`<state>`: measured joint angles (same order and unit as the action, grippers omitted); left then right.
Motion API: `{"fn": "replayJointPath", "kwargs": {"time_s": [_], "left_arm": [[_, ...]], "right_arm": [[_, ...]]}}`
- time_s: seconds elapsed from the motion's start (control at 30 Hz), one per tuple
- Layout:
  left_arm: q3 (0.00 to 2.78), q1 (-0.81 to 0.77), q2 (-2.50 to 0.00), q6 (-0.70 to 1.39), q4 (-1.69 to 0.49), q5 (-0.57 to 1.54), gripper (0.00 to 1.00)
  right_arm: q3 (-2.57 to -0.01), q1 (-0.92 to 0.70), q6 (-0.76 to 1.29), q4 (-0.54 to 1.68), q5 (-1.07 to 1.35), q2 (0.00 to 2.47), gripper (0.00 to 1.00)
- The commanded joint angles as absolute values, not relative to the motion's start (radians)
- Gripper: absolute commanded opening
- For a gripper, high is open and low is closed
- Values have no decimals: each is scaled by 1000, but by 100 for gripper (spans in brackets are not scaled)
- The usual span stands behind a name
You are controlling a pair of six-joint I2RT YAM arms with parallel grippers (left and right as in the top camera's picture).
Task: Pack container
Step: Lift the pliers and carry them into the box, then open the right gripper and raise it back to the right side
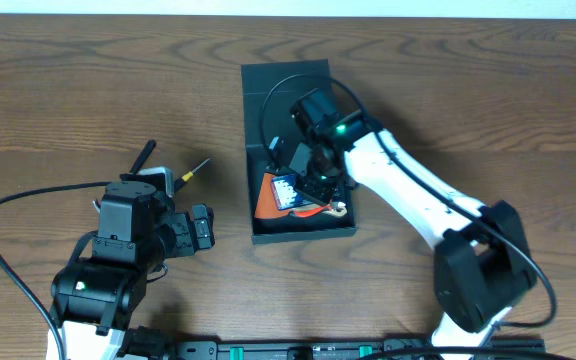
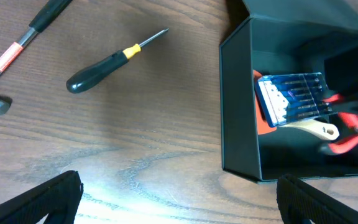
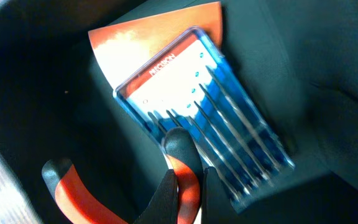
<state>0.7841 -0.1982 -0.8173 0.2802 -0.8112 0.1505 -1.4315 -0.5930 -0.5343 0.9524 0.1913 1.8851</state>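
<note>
Half done, I'd say: the open container [image 1: 250,200] mid-desk holds a blue tool case [image 3: 197,112] and pliers [image 3: 67,186] pinched by the right hand [image 3: 182,186], while screwdriver [image 2: 104,62] and hammer [image 2: 17,53] lie outside toward the left edge, near the wide-open left hand [image 1: 200,228].

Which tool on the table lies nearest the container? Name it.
The black-handled screwdriver with the yellow collar. The hammer lies beyond it, farther from the container.

On the wooden table [image 2: 135,143] a black-gripped hammer [image 2: 23,40] lies near a black-handled screwdriver [image 2: 114,57] with a yellow collar, while a clear blue case [image 2: 291,98] of slim drivers overlaps an orange scraper [image 3: 114,40] beside red-handled pliers [image 3: 73,193].
</note>
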Motion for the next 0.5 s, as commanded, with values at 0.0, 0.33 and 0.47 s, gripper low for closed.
{"fn": "replayJointPath", "kwargs": {"time_s": [0.0,0.33,0.47], "left_arm": [[803,-196,-815,263,-815,146,99],[803,-196,-815,263,-815,146,99],[803,-196,-815,263,-815,146,99]], "right_arm": [[-1439,-609,-551,944,218,1931,1],[-1438,-610,-538,942,218,2008,14],[-1438,-609,-536,942,218,2009,25]]}}
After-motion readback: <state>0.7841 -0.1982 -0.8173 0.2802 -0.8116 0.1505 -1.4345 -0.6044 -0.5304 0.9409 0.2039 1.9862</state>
